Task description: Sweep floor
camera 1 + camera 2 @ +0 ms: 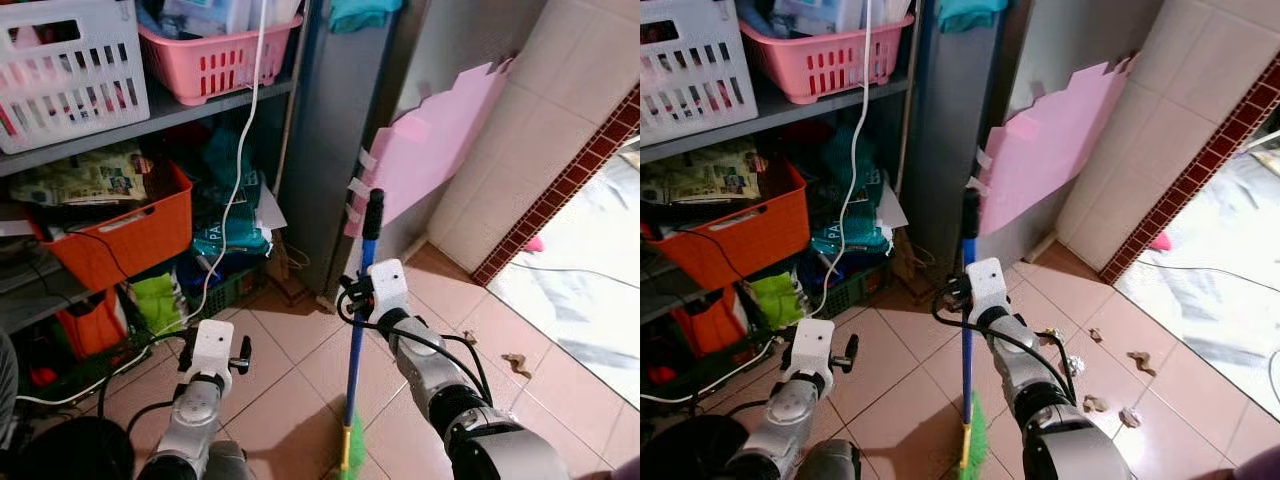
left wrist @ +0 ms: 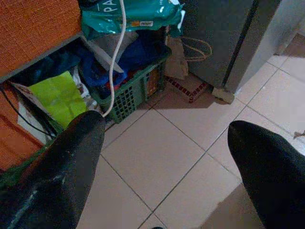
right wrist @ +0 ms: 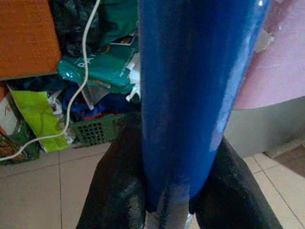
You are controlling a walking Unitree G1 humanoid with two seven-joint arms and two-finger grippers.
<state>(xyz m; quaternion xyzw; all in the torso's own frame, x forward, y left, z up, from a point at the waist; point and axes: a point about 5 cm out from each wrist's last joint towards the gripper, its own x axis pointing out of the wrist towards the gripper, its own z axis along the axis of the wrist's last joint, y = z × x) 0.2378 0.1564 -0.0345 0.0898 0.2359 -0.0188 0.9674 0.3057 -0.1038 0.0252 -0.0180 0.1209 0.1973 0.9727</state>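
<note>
The broom [image 1: 358, 340] stands nearly upright on the tiled floor [image 1: 290, 400] in front of the robot, its blue handle leaning slightly and its green bristles [image 1: 350, 450] resting on the tiles close to the robot's feet. The right pincer [image 3: 171, 200] is clamped on the handle well up its length, and the right wrist view shows the two black fingers pressed against either side of the blue pole. The left pincer [image 2: 167, 152] hangs over bare tile with its fingers wide apart, holding nothing.

Scraps of debris [image 1: 1110, 385] lie scattered on the tiles to the robot's right, near the tiled wall [image 1: 560, 130] with its red-brown border. Straight ahead stand a grey cabinet [image 1: 340, 130] with a pink sheet [image 1: 440, 150] taped to its side, and a cluttered shelf [image 1: 150, 115] to the left carrying a pink basket [image 1: 215, 60], a white basket [image 1: 65, 70] and an orange bin [image 1: 120, 235], with a white cable [image 1: 240, 170] hanging down to the floor.

The step in hand looks like the start of a sweeping stroke. To do it well, the grip should stay firm so the pole does not twist, the bristles should keep light contact with the tiles, and the strokes should gather the scraps together, staying clear of the cable and the clutter under the shelf. Bringing the free pincer onto the handle would likely steady it.
</note>
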